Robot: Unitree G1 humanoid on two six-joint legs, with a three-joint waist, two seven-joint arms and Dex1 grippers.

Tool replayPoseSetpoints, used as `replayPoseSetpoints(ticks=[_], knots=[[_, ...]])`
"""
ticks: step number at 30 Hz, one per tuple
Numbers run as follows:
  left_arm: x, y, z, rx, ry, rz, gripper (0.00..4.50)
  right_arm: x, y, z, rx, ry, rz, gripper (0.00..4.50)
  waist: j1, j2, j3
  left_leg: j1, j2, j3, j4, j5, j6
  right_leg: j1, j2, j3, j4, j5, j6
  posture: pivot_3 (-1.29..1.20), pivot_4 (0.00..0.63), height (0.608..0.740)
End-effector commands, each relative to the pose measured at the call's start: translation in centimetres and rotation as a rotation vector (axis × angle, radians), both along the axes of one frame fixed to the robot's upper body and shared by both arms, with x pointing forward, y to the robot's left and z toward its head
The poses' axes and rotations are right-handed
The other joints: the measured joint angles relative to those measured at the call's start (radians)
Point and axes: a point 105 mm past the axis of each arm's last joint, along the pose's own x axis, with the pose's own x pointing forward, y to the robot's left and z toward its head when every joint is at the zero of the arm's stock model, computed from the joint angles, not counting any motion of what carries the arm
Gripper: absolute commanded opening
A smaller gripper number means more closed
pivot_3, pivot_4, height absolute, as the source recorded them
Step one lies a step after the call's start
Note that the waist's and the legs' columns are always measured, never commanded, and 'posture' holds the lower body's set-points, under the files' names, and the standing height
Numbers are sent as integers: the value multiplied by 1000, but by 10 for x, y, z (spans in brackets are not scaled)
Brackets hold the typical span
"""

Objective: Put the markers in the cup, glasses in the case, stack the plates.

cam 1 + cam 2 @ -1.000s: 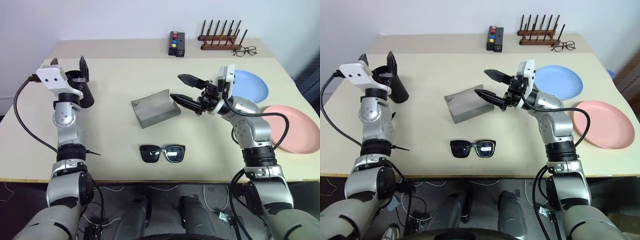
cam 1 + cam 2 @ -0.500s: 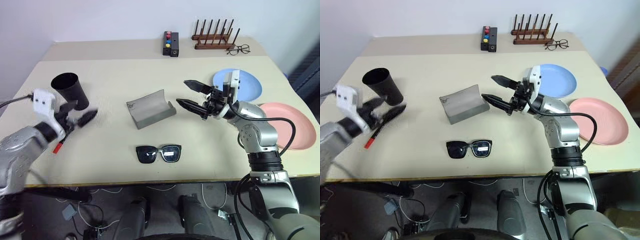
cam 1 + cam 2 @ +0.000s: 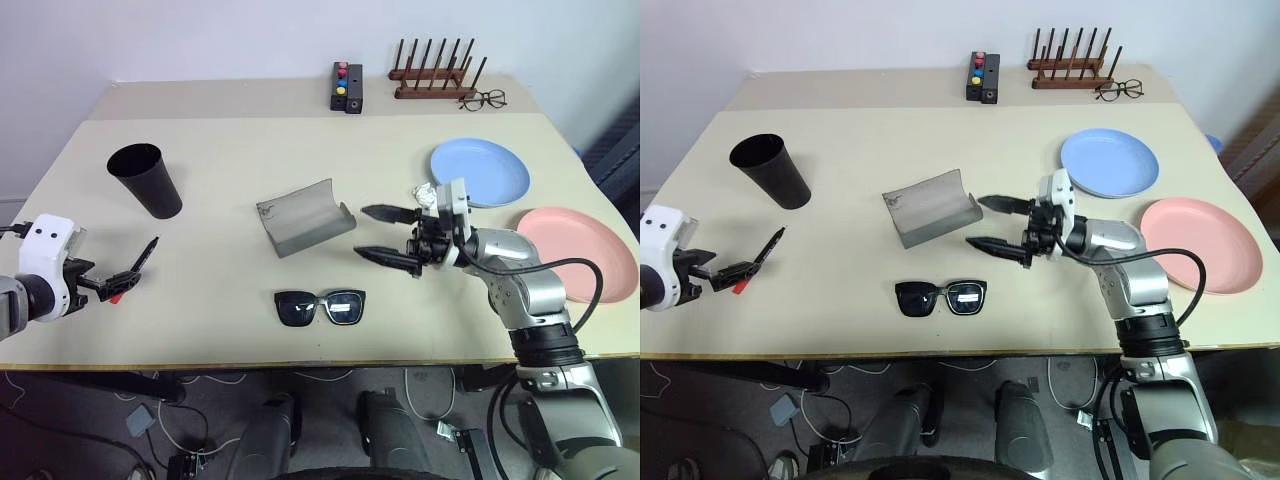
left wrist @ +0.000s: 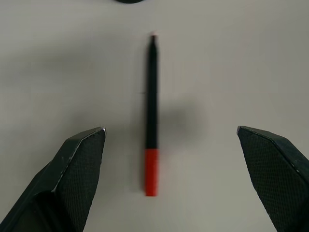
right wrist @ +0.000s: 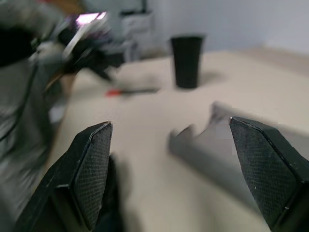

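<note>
At the near left edge of the surface [image 3: 230, 150], the left pincer [image 3: 118, 283] hung spread wide over the red-ended marker [image 4: 151, 116], which lay flat and untouched between the two fingertips. The cup [image 3: 146, 180] stood upright farther back on the left, well apart from it. Judged from these views, the marker was light, stiff and smooth, and likely to roll; the best hold was across the middle of the barrel. The right pincer [image 3: 385, 233] was also spread and empty, pointing left, just right of the case [image 3: 303, 216], which lay open at the centre. The glasses [image 3: 321, 306] sat folded near the front edge; the hold for them was judged to be the bridge or frame, not the lenses. The blue plate [image 3: 480, 172] and pink plate [image 3: 582, 266] lay side by side, unstacked. The white-ended marker could not be made out
</note>
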Motion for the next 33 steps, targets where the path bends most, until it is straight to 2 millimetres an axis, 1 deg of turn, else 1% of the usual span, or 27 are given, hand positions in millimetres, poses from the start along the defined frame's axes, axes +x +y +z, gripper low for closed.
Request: replayPoseSetpoints(ticks=[1, 7, 11, 15, 19, 26, 29, 32, 33], knots=[[2, 8, 5, 44, -22, 37, 4457, -6, -4, 6, -35, -47, 32, 3938, 0, 0, 0, 0, 0, 0, 0, 0, 0, 0, 0, 0, 0, 0, 0, 0, 150, 740], [2, 16, -5, 51, -6, 73, 4457, -11, -5, 1, -96, -81, 62, 3938, 1, 0, 0, 0, 0, 0, -1, 0, 0, -1, 0, 0, 0, 0, 0, 0, 150, 740], [5, 21, -6, 76, -28, 103, 4457, -12, -1, 5, -91, -90, 70, 3938, 5, 0, 0, 0, 0, 0, -1, 0, 0, -1, -1, 0, -1, 0, -1, 0, 150, 740], [11, 26, -15, 92, -12, 133, 4457, -9, 2, 12, -80, -97, 69, 3938, 17, 0, 0, 0, 0, 0, -1, 0, 0, -1, -1, 0, -1, 0, -1, 0, 150, 740], [29, 16, -25, 65, -2, 103, 4457, -6, 5, 15, -76, -102, 69, 3938, 25, -1, 0, 0, 0, 0, 0, 0, -1, 0, -1, -1, -1, 0, -1, 0, 150, 740], [51, 4, -32, 77, 27, -15, 4457, -5, 4, 18, -77, -110, 60, 3938, 20, -1, 0, 0, 0, 0, -1, 0, -1, 0, -1, -1, -1, 0, 0, 0, 150, 740], [57, -1, -34, 83, 47, -56, 4457, -6, 2, 19, -79, -111, 53, 3938, 22, -1, 0, 0, 0, 0, -1, 1, -1, 0, 0, -1, 0, 0, 0, 0, 150, 740], [58, -1, -38, 97, 83, -73, 4457, -8, 0, 19, -77, -108, 43, 3938, 23, -1, 0, 0, 0, 0, 0, 1, -1, 0, -1, -1, 0, 0, 0, 0, 150, 740], [58, 0, -40, 105, 94, -71, 4227, -8, 0, 19, -77, -108, 40, 3938, 23, -1, -1, 0, 0, 0, 0, 1, -1, 0, -1, -1, 0, 0, 0, 0, 150, 740]])
